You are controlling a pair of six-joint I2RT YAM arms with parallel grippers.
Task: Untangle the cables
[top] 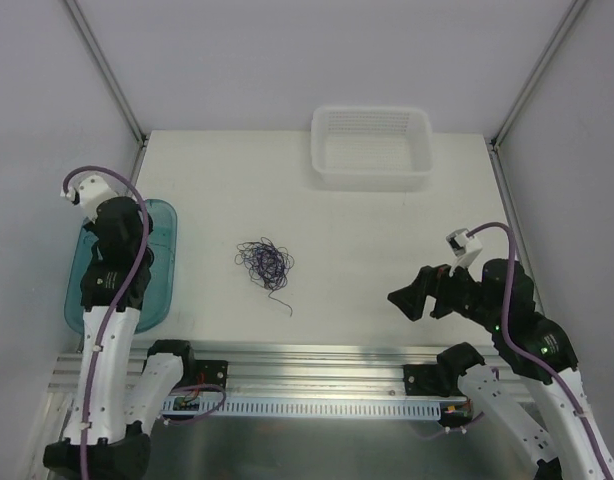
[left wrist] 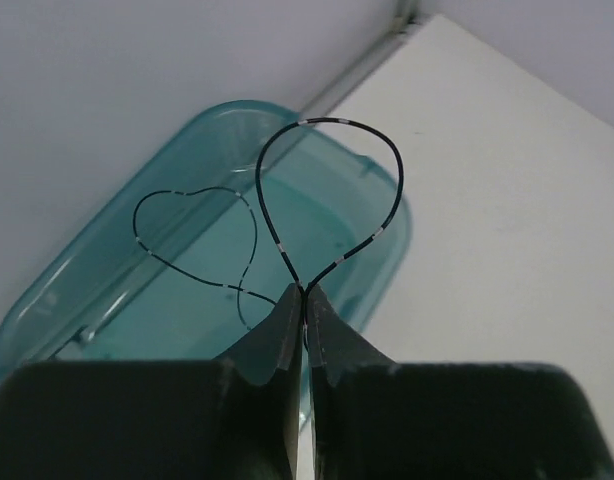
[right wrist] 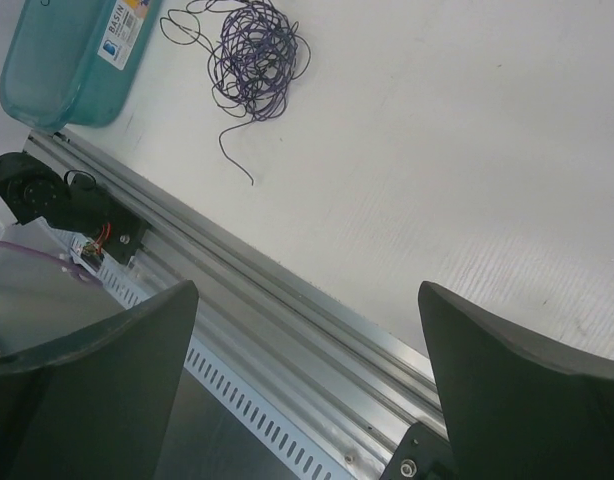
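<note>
One label point(right wrist: 122, 35) reads "BASIN"; left end effector point(left wrist: 304, 295) clamps a cable point(left wrist: 330, 122) (right end effector point(right wrist: 307, 300) gapes).

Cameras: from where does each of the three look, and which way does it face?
Top view: fixed above and behind the arms, looking down on the table, wire clump, basket and teal tub; both arms show.
Left wrist: on the left arm, looking past the shut left hand, which pinches a black wire loop, toward the tub.
Right wrist: on the right arm, looking through the open right hand over the rail.
Shared: top and right wrist both show clump and tub.
</note>
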